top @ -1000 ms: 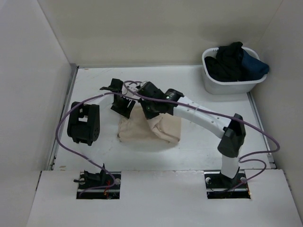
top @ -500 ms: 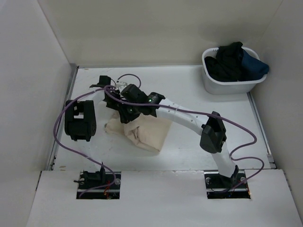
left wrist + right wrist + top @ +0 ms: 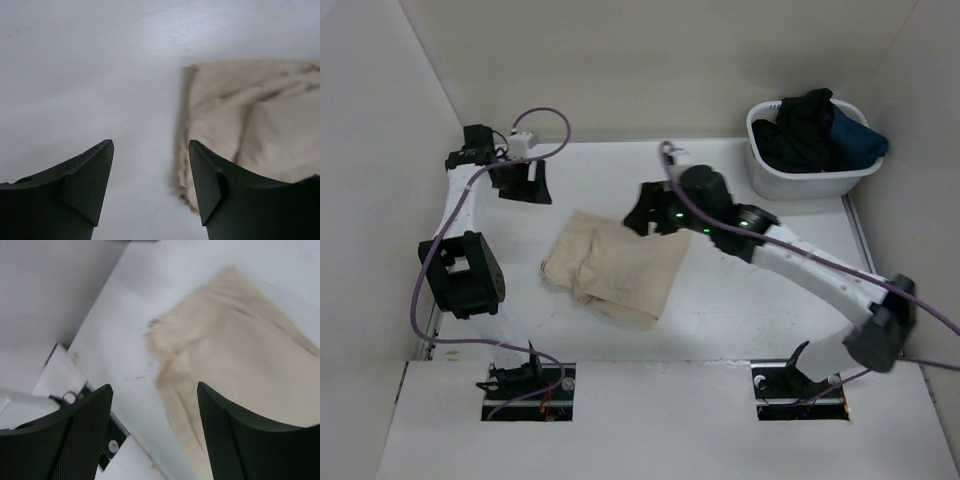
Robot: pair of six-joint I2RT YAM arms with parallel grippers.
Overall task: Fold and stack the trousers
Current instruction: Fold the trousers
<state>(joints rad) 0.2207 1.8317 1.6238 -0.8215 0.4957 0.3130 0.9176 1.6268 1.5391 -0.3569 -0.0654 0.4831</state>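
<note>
Centre-left of the overhead frame, the folded beige trousers [image 3: 615,265] lie on the white bench [image 3: 760,300]. Upper left, the left hand [image 3: 150,150] gapes released; the right hand [image 3: 155,392], by their upper-right edge, likewise holds nothing.

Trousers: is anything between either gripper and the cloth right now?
Nothing visible stands in the way. The right gripper hangs open near the far edge of the folded trousers, with nothing between. The left gripper, also open, is off at the far left, with only bare table between it and the cloth.
</note>
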